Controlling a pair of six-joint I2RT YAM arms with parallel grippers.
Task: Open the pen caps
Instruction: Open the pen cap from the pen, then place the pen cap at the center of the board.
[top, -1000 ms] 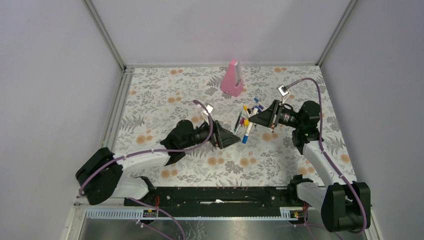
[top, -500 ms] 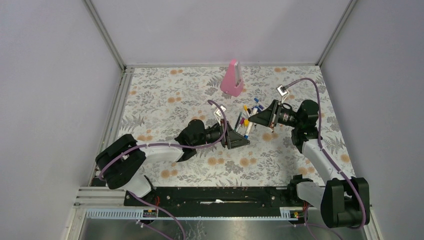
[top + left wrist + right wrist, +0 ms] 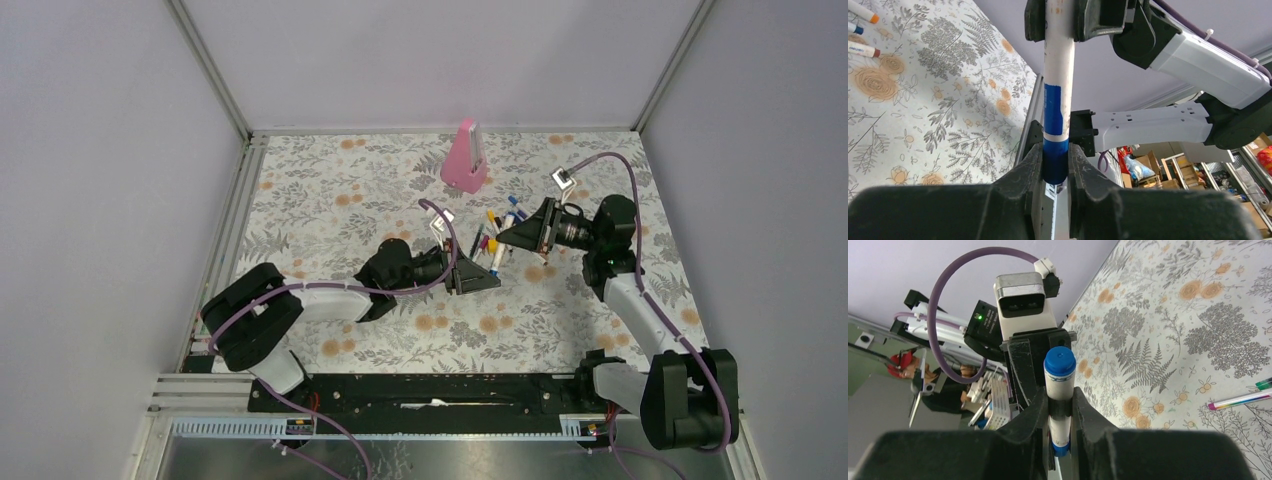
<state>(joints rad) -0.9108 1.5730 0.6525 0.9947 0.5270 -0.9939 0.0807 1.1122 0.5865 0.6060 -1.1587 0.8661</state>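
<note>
1 pen [image 3: 1058,65] gripped by both arms.
Left gripper [image 3: 1055,156] pinches the blue cap [image 3: 1055,167]; right gripper [image 3: 1060,407] clamps the white shaft. Print on pen too small to read.

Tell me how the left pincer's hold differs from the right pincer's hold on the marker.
The left pincer clamps the blue cap; the right pincer clamps the white barrel. In the top view the left pincer comes in from the left, the right pincer from the right. Both are shut on the same pen.
</note>
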